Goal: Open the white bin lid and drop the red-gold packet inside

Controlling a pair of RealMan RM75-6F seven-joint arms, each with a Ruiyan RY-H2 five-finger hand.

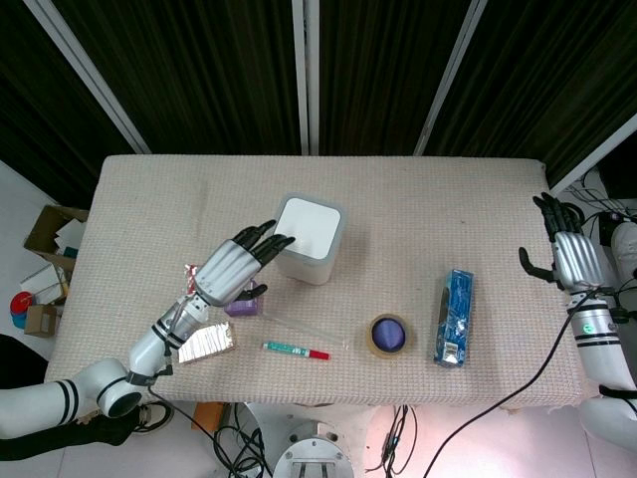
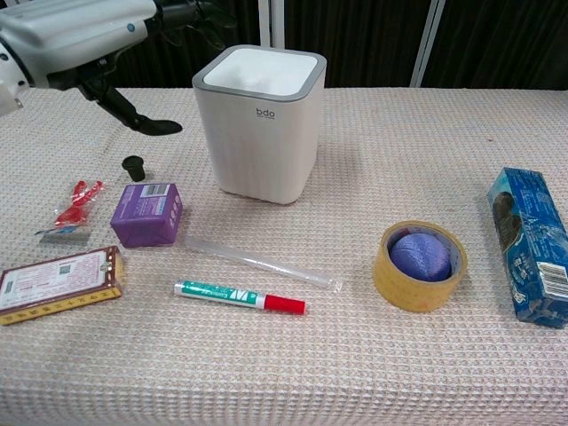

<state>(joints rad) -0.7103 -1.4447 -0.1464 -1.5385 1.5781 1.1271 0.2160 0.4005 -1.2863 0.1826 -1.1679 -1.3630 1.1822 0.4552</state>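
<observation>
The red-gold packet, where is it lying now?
The red-gold packet lies flat at the table's front left corner in the chest view, just in front of the purple box and left of the marker.

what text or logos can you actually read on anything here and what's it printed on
"bdo" on the front of the white bin, with a smaller line under it too small to read.
"M" on the green-and-white marker; the rest of its print is blurred.
Red-gold packet: label print and a code square, too small to read.
Purple box: barcode label, unreadable.
Blue box: print blurred.
</observation>
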